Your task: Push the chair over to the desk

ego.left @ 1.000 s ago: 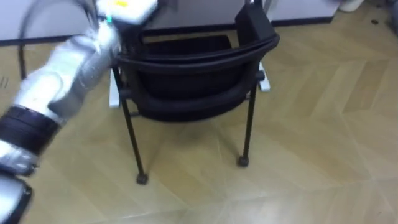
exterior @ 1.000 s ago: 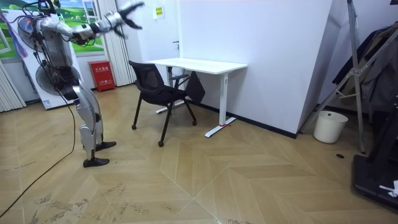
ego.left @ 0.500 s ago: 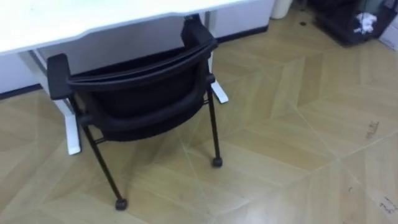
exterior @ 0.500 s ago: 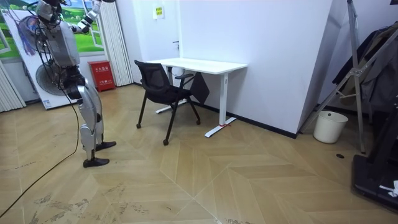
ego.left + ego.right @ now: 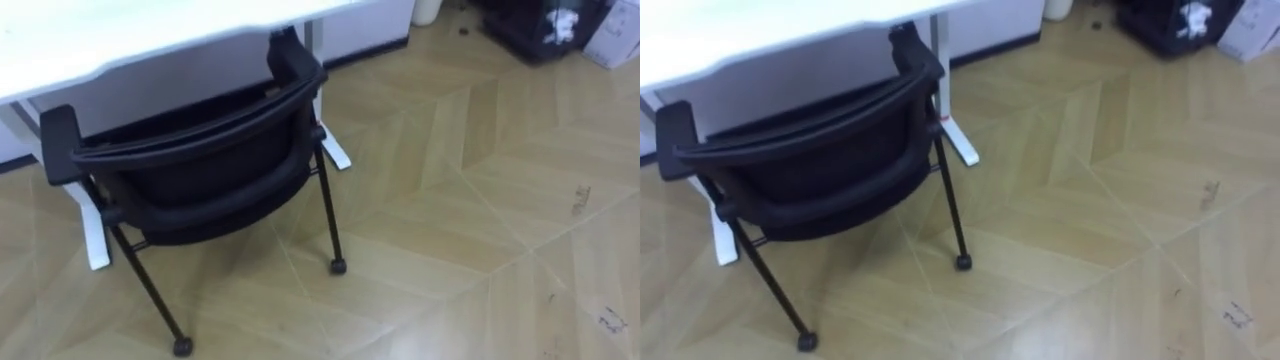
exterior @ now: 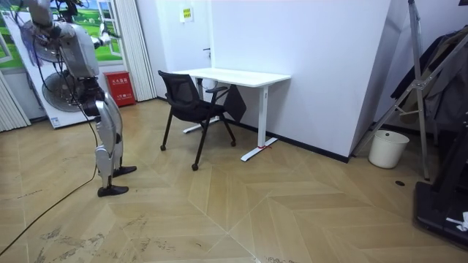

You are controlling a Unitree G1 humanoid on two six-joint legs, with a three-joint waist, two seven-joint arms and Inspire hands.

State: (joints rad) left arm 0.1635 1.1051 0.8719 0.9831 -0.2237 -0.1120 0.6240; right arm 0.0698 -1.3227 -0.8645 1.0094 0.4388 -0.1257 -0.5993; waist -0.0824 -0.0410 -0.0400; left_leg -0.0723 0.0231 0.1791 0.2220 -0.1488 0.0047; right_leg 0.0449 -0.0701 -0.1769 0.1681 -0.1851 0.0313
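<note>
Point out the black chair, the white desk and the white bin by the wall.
chair (image 5: 200, 165): left eye view, on its backrest.
desk (image 5: 120, 40): left eye view, on its white top.
bin (image 6: 387, 150): room view, on its side wall.

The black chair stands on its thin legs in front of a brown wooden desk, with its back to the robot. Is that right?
Not quite. The flat-topped desk is white, not brown wood; the left eye view shows this. The rest holds: the black chair with the curved backrest stands on its thin legs in front of the desk, with its back to the robot.
</note>
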